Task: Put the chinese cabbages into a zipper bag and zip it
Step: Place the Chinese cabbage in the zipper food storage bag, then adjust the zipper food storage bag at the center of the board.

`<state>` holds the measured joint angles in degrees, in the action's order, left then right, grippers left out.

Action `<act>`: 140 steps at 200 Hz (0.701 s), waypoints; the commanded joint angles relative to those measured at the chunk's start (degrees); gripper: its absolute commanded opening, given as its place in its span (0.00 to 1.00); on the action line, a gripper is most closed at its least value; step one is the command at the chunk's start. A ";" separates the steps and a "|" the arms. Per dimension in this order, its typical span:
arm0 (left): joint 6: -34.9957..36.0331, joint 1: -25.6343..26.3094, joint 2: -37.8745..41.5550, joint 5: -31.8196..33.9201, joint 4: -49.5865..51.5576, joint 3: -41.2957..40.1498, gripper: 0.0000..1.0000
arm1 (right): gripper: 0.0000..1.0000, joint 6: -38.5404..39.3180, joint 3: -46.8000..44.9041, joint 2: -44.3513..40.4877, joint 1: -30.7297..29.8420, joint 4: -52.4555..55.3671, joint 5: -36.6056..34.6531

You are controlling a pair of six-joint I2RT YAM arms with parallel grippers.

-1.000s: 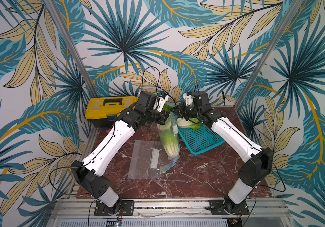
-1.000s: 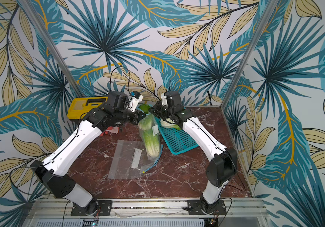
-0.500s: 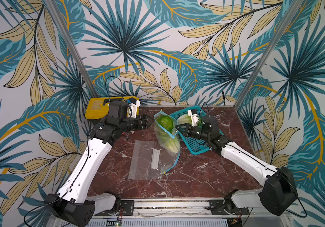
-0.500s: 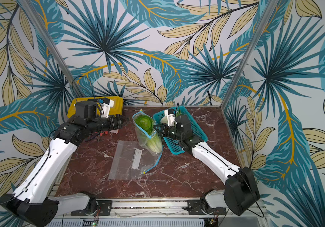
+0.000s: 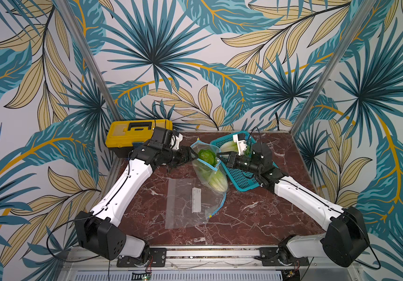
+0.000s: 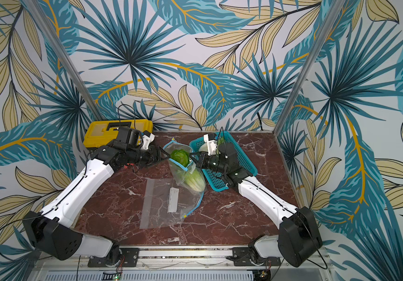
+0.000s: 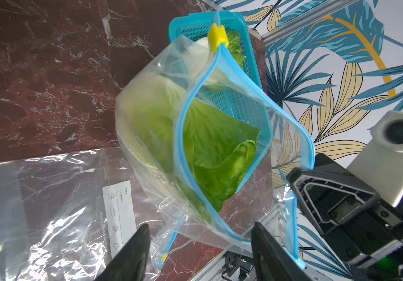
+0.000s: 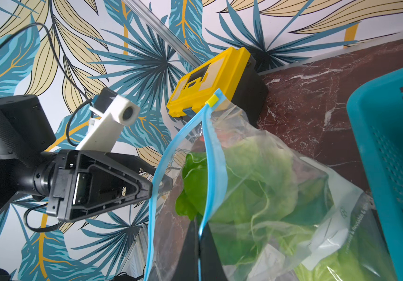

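A clear, crinkly zipper bag (image 5: 210, 170) stands upright on the red-brown, white-veined marble counter (image 5: 256, 214), just beside a teal plastic basket (image 5: 241, 177) with perforated walls. The bag's mouth gapes in a lens shape, edged by a smooth blue zip strip (image 7: 179, 136) with a small yellow slider (image 7: 217, 37) at its far end. The chinese cabbages (image 5: 206, 157) fill the bag, with glossy, frilled green leaves at the mouth and pale ribbed stalks pressed against the film lower down (how many heads are inside is hard to tell). One more creamy-white head (image 5: 227, 147) lies in the basket. The right gripper (image 8: 199, 233) is pinched flat on the blue strip of the zipper bag and holds that side of the rim up. The left gripper (image 7: 200, 228) has its black fingers spread apart at the opposite rim, with the bag's edge lying between them but not clamped. A second bag (image 5: 185, 202) lies flat and wrinkled on the counter in front, showing a white rectangular label (image 5: 196, 199). A boxy yellow toolbox (image 5: 132, 133) sits in the back corner.
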<state>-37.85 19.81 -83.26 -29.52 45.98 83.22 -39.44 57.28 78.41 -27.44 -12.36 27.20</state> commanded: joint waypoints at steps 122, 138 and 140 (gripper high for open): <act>-9.75 5.26 2.27 1.92 -4.89 11.24 0.00 | 0.00 16.91 27.79 4.13 0.07 39.80 5.38; -11.53 5.46 1.78 -0.55 -10.41 6.09 0.00 | 0.00 22.16 26.04 9.46 0.24 47.84 2.25; -11.21 5.49 1.85 -0.26 -10.56 5.60 0.00 | 0.00 22.51 25.82 9.98 0.27 48.78 2.40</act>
<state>-46.74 24.64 -79.48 -29.06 41.82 94.76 -25.74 86.00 81.30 -27.40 19.90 32.16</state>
